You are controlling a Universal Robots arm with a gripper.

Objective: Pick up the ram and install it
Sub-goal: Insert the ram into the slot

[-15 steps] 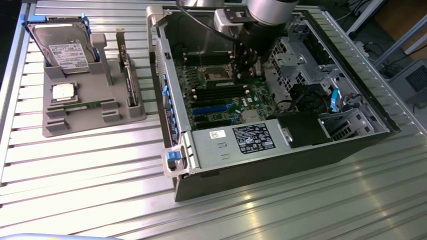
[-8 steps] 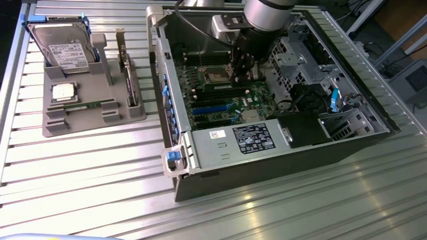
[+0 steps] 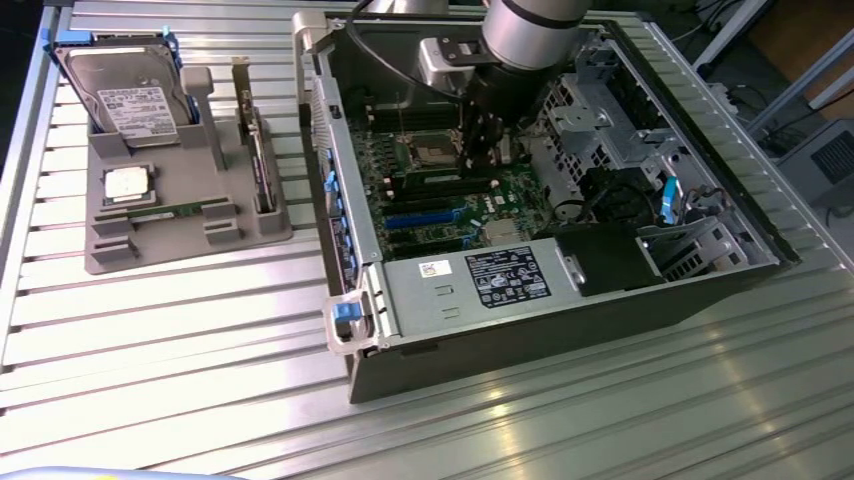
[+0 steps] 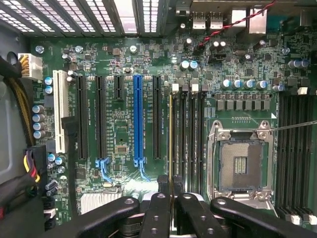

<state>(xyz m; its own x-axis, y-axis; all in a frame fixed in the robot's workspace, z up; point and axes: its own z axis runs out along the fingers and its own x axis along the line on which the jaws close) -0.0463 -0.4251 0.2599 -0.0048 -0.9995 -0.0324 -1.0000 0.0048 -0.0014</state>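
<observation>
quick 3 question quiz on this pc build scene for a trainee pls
1. True or false: the gripper hangs outside the computer case.
2. What is clamped between the gripper's fingers? A) a screwdriver B) the ram C) a cable
3. Fill in: the hard drive rests in the grey ___ to the exterior view's left of the case.

Key
1. False: it is inside the case, over the motherboard.
2. B: the thin stick is seen edge-on at the black memory slots.
3. tray
</observation>
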